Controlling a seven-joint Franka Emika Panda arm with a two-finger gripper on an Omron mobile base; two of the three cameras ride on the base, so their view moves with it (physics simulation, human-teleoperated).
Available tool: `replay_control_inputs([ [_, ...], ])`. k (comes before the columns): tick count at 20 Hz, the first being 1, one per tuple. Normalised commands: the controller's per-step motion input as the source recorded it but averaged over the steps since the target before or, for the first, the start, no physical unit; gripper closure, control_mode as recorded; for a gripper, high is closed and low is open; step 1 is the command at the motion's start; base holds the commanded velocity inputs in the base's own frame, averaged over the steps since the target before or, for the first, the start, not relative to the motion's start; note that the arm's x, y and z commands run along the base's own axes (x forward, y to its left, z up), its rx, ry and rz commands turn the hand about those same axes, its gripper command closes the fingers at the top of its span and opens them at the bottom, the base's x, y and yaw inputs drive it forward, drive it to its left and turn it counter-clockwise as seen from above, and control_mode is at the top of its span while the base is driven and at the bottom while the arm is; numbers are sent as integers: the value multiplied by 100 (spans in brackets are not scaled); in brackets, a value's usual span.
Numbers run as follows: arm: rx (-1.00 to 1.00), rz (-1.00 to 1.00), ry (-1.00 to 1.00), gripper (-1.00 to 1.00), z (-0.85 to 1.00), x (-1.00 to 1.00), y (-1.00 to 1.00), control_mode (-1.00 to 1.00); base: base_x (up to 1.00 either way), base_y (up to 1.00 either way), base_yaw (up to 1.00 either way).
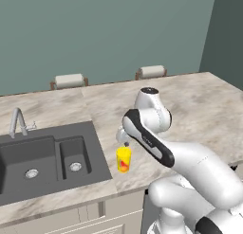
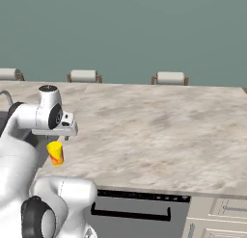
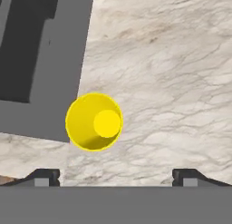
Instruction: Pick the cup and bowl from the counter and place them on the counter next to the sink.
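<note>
Cup (image 1: pixel 124 159) stands upright on counter (image 1: pixel 199 110) just beside sink (image 1: pixel 47 157), gripper (image 1: pixel 124 144) right above it. Right base view: same, cup (image 2: pixel 56 152) free under hand. Hand view: jaws wide open, empty. Cup looks placed; bowl likely next.

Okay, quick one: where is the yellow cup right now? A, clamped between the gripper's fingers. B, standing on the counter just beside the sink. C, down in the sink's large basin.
B: the cup stands upright on the counter by the sink's rim, with the open gripper above it.
</note>
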Motion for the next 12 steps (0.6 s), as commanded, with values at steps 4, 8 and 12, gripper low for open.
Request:
replay_control_inputs([
  [4,9,-11,-3,-100,5,-99,-35,-100,0,0,0],
  [8,8,-9,-3,-100,10,-100,-35,-100,0,0,0],
  [12,1,-6,0,-100,11,-84,-22,-100,0,0,0],
])
